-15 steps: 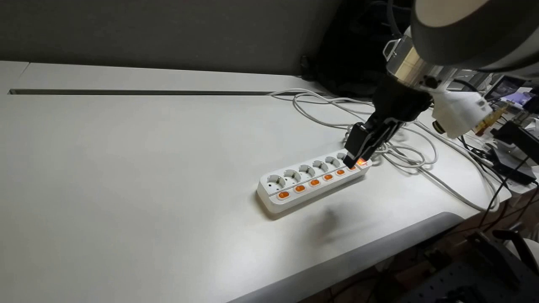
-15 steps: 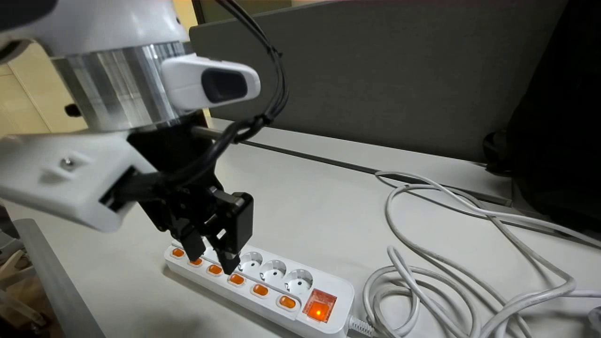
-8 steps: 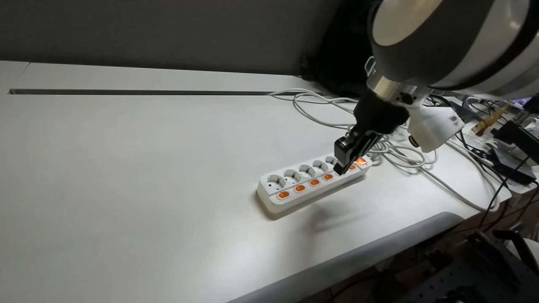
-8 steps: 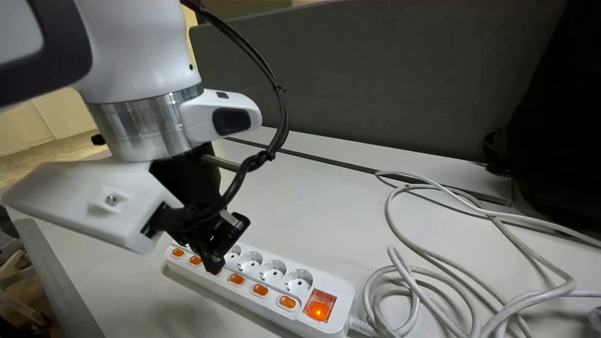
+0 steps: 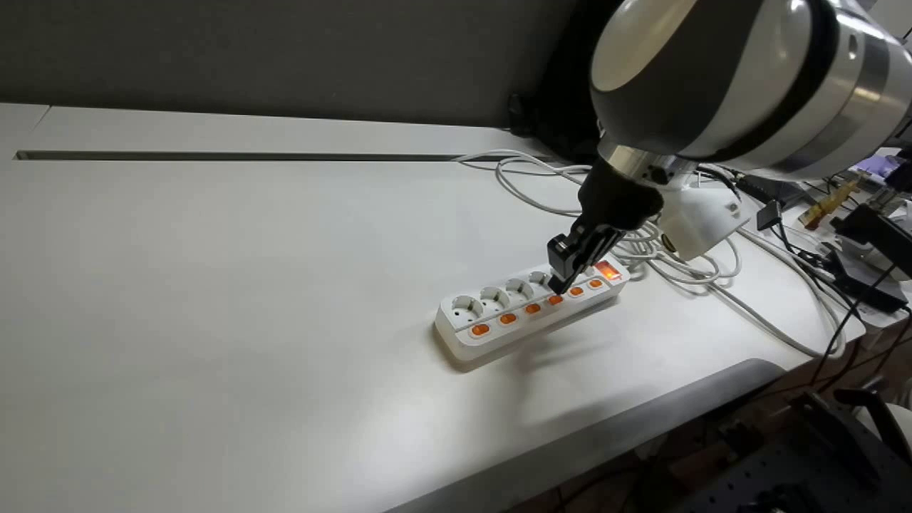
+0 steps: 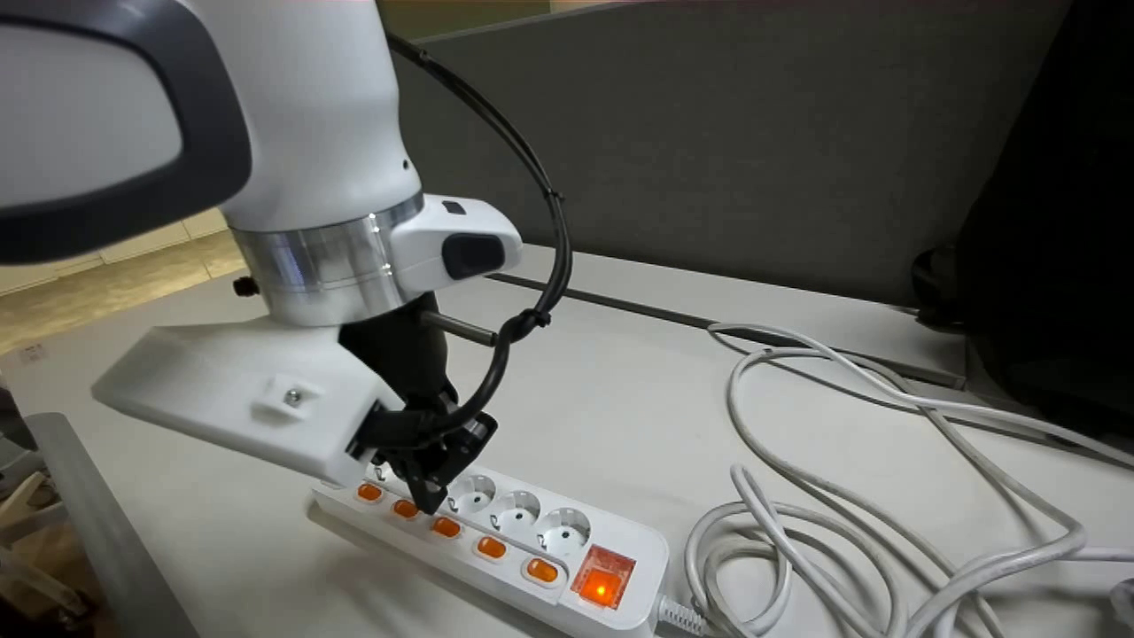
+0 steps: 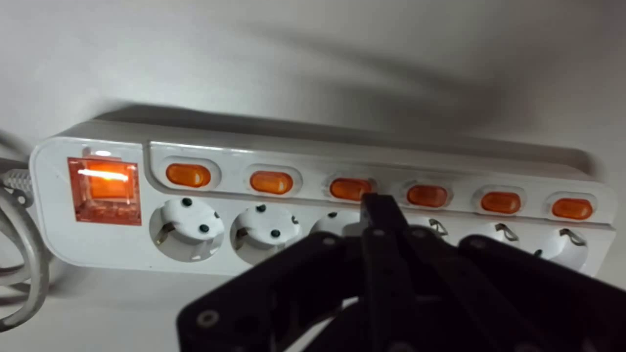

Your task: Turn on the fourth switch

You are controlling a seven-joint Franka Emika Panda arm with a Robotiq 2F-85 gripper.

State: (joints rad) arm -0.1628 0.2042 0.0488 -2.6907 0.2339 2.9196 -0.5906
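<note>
A white power strip (image 7: pixel 195 244) lies on the table, with a row of small orange switches beside its sockets. My gripper (image 7: pixel 384 199) is shut with nothing between its fingers, its tips over the middle of that row. Counted from the end with the large lit switch (image 7: pixel 108 181), the fourth switch (image 7: pixel 427 196) sits just right of the tips in the wrist view. Its neighbour (image 7: pixel 345 187), the fourth from the opposite end, is slightly overlapped by them. In both exterior views the gripper (image 5: pixel 558 288) points down at the strip; whether it touches, I cannot tell.
Loops of white cable (image 6: pixel 762 523) lie on the table by the lit end of the strip. A dark partition (image 5: pixel 285 57) stands along the back, with a black bag (image 6: pixel 1054 248) near it. The table's grey front edge (image 5: pixel 598 442) runs past the strip.
The gripper's fingers, apart a second ago, have come together. The arm has come down closer to the strip, and leftward in an exterior view. The strip has stayed in place.
</note>
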